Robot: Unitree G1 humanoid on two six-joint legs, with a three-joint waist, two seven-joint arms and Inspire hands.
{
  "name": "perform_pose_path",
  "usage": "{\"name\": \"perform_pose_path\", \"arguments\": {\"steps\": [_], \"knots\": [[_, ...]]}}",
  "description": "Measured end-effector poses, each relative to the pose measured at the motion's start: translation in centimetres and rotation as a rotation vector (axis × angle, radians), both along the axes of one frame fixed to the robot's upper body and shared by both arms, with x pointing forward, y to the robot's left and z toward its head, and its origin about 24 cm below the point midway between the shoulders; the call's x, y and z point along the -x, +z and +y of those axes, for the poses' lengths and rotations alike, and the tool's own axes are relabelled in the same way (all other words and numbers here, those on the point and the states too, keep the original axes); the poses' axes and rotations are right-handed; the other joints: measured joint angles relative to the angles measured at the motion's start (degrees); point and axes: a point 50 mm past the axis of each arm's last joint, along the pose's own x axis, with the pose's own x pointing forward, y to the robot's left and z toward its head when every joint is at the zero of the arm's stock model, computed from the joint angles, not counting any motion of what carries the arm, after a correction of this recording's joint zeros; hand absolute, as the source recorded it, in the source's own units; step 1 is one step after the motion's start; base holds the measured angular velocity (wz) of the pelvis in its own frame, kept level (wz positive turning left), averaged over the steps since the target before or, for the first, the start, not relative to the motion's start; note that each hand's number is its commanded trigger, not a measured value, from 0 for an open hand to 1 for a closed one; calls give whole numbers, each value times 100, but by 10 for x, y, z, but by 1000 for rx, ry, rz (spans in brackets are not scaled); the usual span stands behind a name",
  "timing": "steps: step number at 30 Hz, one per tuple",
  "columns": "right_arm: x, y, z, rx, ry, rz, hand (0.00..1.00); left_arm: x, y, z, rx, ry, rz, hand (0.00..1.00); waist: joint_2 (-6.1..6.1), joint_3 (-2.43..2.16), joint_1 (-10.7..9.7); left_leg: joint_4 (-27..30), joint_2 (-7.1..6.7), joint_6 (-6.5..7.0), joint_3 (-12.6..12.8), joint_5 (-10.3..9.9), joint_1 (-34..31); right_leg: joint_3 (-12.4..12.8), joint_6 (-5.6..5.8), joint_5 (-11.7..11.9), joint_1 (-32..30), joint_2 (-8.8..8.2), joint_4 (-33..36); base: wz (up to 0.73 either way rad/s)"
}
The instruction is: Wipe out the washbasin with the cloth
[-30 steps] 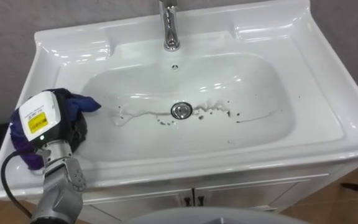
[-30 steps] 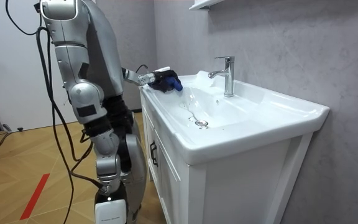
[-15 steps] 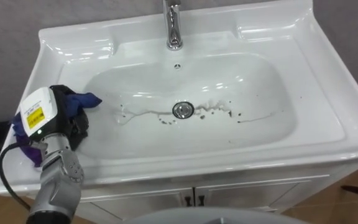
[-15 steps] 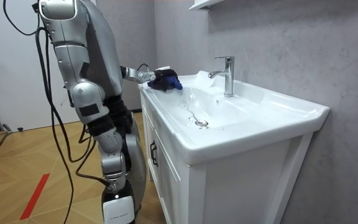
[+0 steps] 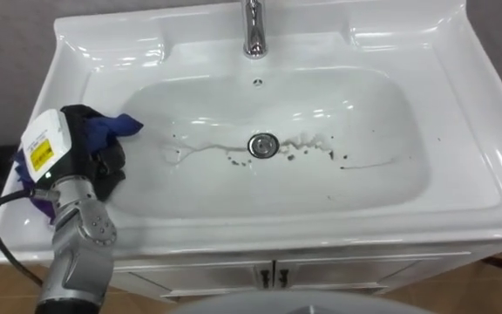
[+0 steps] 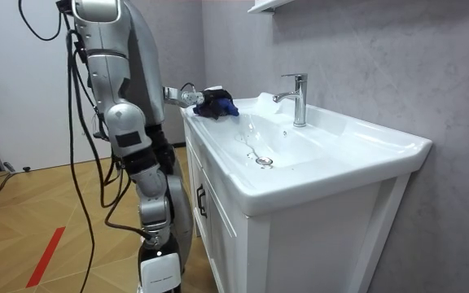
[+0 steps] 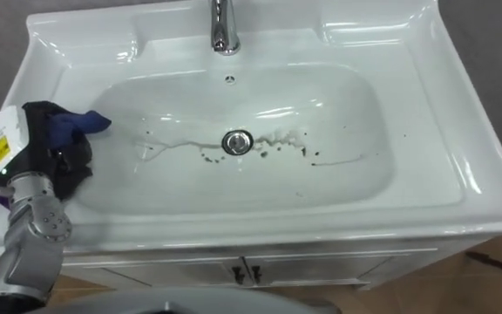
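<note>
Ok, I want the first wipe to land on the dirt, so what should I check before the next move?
1. Grip: left hand curled on the blue cloth: ok.
2. Start position: hand at the basin left rim, not yet in the bowl: ok.
3. Target found: dark specks beside the drain: ok.
4. Water: none running from the faucet: ok.
5. Cloth dampness: cannot tell.
</note>
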Motion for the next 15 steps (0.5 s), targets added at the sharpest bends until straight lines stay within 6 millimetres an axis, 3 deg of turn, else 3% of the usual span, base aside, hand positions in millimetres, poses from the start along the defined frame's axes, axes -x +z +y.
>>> {"name": "perform_pose_path", "arguments": {"steps": [6,10,15], "knots": [[2,-1,2,-6,28,-4,0,-3,7,-5,14,1,-44,100,-2,9,-14,-15,4,0,15,0,-4,-20,-1,0,27,-3,24,1],[1,-2,4,-11,32,-16,0,-10,31,-13,15,-25,-173,100,-41,50,-32,-11,4,0,17,0,-5,9,-1,1,6,-4,24,-1],[1,-2,4,-9,34,-22,0,-13,44,-18,11,-49,-268,100,-7,56,-79,2,4,0,32,0,6,21,-1,1,-12,-8,82,-2]]}}
